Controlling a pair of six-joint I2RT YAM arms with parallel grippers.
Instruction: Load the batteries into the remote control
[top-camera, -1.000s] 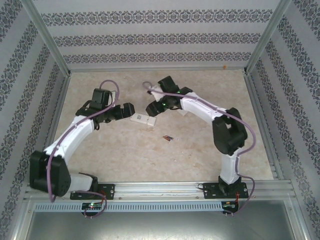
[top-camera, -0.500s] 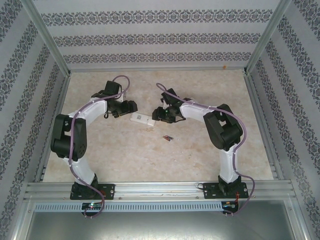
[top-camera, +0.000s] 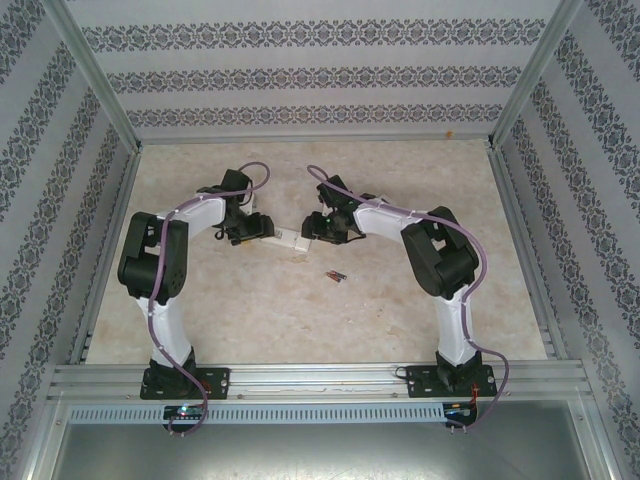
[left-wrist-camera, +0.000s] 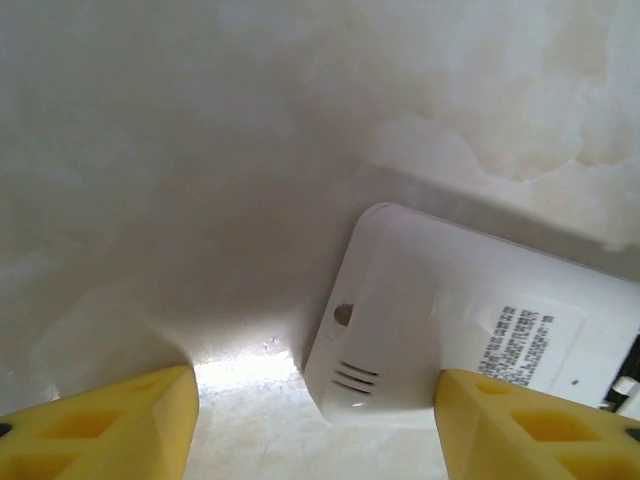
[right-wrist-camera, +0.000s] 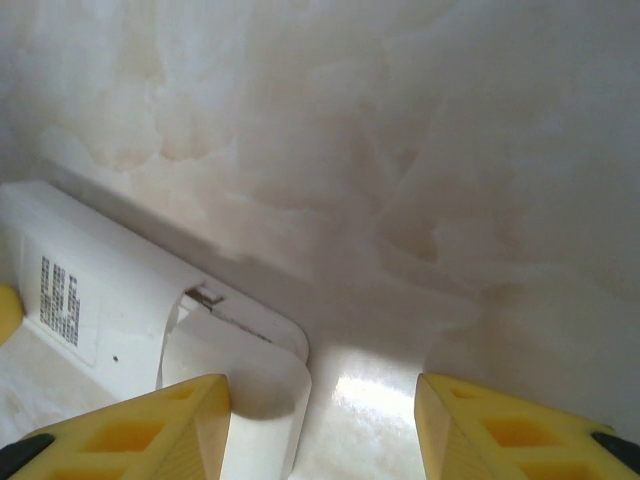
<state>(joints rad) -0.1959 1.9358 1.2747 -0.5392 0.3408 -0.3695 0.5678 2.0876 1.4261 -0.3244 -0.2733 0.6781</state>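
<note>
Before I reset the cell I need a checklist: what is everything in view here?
remote control: one, white, printed label facing up, mid-table between the grippers
batteries: small cluster, too small to count, dark with reddish ends, on the table nearer the bases than the remote control
table: one, beige marbled
walls: patterned wallpaper, on three sides
frame rails: silver metal, along the near edge and corners
left arm: white and black, purple cable
right arm: white and black, purple cable
left gripper: yellow fingers, open, at one end of the remote control
right gripper: yellow fingers, open, at the other end
</note>
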